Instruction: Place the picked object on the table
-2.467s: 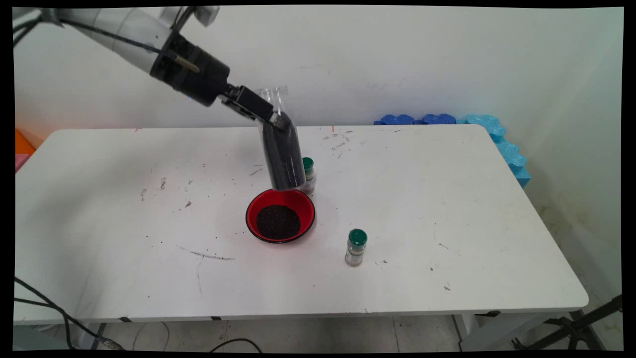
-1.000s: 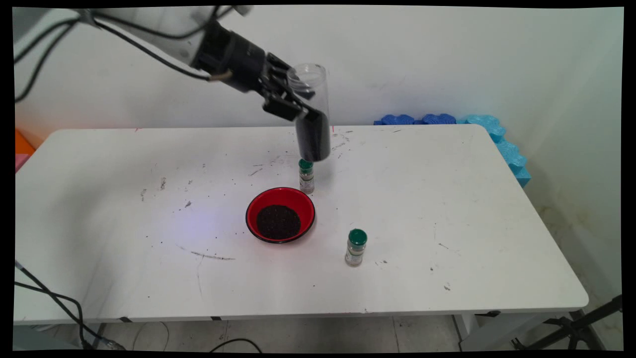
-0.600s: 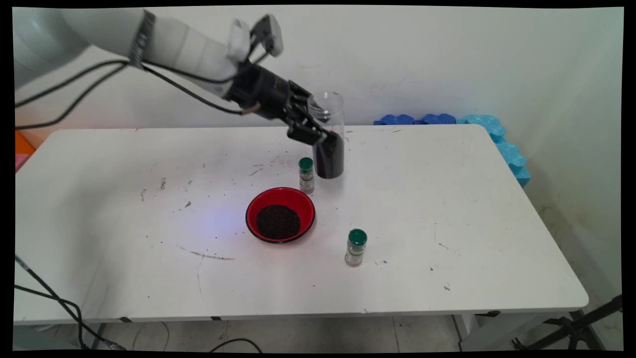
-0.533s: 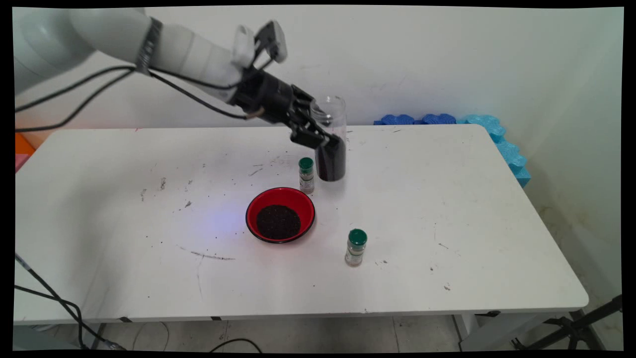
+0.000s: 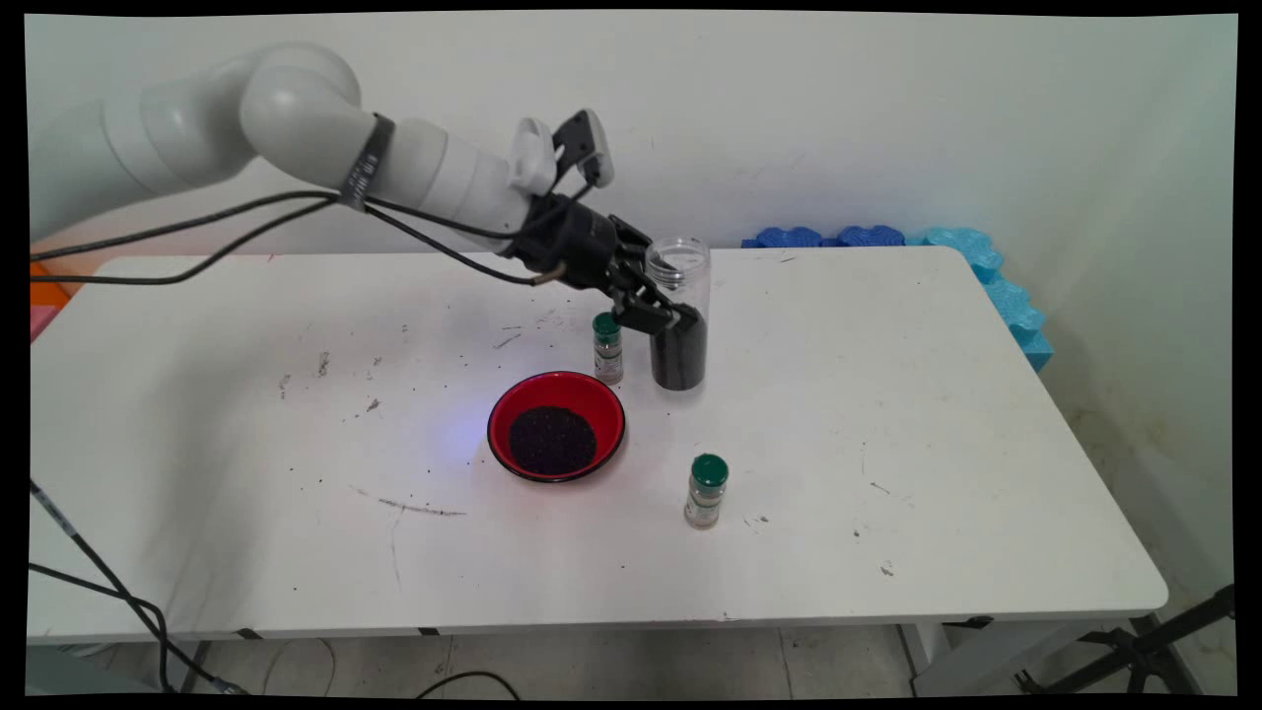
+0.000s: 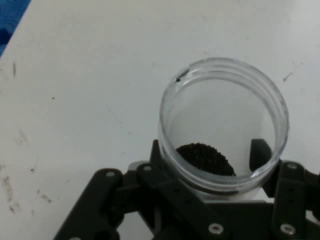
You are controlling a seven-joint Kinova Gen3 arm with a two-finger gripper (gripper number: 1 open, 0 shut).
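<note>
A clear plastic jar [image 5: 679, 314] is held upright just above the white table [image 5: 887, 394], its lower half filled with dark seeds. My gripper [image 5: 663, 318] is shut on the jar around its middle. In the hand view I look down into the jar's open mouth [image 6: 223, 122], with the seeds [image 6: 205, 159] at the bottom and my gripper [image 6: 207, 172] closed on its wall. Just left of the jar stands a small green-capped spice bottle [image 5: 608, 347]. A red bowl [image 5: 556, 427] holding dark seeds lies in front of them.
A second green-capped bottle [image 5: 706, 490] stands to the right of the bowl, nearer the front. Blue foam pieces [image 5: 971, 271] lie at the table's far right corner. Black cables [image 5: 197, 242] hang from the arm over the left side.
The jar was tilted over the red bowl; it has since been turned upright, carried right and back, and is being lowered toward the table beside the green-capped bottle.
</note>
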